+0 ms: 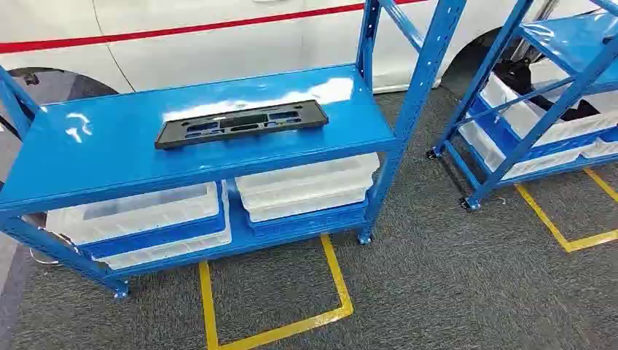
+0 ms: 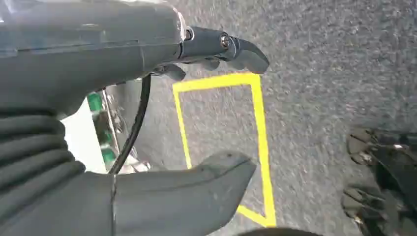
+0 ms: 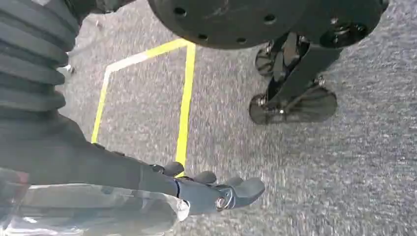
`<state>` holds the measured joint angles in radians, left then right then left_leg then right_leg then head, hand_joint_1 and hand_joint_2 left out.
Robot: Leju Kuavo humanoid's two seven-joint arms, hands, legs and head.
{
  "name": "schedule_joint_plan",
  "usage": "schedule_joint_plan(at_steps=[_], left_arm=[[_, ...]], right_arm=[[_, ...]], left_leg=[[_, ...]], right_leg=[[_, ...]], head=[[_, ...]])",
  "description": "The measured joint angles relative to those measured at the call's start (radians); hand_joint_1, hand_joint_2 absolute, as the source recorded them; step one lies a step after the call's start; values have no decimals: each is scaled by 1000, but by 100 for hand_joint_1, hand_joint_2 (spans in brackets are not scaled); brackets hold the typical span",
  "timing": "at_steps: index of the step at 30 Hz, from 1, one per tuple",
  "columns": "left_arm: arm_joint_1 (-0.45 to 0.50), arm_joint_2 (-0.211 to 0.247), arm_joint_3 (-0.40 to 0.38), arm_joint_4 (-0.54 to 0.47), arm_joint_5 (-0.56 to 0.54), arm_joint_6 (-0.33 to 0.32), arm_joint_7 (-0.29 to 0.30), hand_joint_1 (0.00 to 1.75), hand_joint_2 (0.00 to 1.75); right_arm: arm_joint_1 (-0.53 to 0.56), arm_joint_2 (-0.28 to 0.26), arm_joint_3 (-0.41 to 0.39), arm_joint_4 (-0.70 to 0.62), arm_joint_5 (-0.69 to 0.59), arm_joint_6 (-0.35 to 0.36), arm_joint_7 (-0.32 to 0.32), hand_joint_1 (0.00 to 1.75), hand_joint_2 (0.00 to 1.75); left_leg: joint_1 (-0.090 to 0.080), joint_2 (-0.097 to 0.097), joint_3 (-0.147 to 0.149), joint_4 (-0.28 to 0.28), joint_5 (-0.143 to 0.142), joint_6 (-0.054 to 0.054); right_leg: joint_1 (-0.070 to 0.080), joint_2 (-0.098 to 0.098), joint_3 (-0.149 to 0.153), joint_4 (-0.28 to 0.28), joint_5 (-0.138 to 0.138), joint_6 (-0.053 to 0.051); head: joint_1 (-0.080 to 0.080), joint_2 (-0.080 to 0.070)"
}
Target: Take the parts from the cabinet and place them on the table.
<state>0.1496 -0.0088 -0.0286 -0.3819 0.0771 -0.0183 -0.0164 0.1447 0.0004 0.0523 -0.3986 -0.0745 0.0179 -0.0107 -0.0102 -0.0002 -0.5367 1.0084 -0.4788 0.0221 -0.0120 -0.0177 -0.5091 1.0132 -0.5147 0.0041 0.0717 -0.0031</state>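
Part: a long, flat black plastic panel with rectangular cut-outs [image 1: 242,123] lies on the top surface of the blue metal desk [image 1: 109,149], slightly askew, near the middle and towards the far edge.
Desk: glossy blue top on blue perforated uprights, standing on grey carpet [image 1: 430,292] with its feet at a yellow taped floor outline [image 1: 321,317].
Lower shelf: translucent white plastic bins [image 1: 306,186] sit side by side under the top, stacked on blue trays.
Second rack: another blue metal rack [image 1: 525,109] stands to the right, apart from the desk, carrying white bins and some dark items too unclear to name.
Background: a white car body with a red stripe [image 1: 218,36] runs behind the desk.
Left hand: the left hand [image 2: 196,108] hangs over the carpet and yellow tape, thumb and fingers spread apart, grasping nothing.
Right hand: the right hand [image 3: 196,189] hangs above the carpet, fingers extended and loose, nothing in it.
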Motion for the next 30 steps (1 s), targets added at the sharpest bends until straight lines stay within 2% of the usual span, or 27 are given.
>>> schedule_joint_plan(at_steps=[1,6,11,19,27,30], left_arm=[[-1,0,-11,1,22,-6,-4,0,0],[-8,-1,-70,17,133,-35,-30,0,0],[-17,-2,-139,45,240,-56,-58,0,0],[-31,-2,-265,96,432,-82,-108,0,0],[-32,-2,-275,100,442,-84,-111,0,0],[-40,-2,-350,130,547,-99,-138,0,0]], right_arm=[[-2,0,12,4,-22,5,-6,0,0],[-11,-4,80,29,-133,35,-43,0,0],[-16,-30,141,35,-220,64,-101,0,0],[2,-90,168,-76,-282,100,-187,0,0],[6,-94,168,-86,-284,102,-192,0,0],[24,-122,167,-205,-284,128,-225,0,0]], left_leg=[[0,0,0,0,0,0],[0,0,0,0,0,0],[0,0,0,0,0,0],[-1,0,0,0,0,0],[-1,0,0,0,0,0],[0,0,0,0,0,0]], right_leg=[[0,0,0,0,0,0],[0,0,0,0,0,0],[0,0,0,0,0,0],[-1,0,0,0,0,0],[-1,0,0,0,0,0],[0,0,1,0,0,0]], head=[[0,0],[0,0],[0,0],[0,0],[0,0],[0,0]])
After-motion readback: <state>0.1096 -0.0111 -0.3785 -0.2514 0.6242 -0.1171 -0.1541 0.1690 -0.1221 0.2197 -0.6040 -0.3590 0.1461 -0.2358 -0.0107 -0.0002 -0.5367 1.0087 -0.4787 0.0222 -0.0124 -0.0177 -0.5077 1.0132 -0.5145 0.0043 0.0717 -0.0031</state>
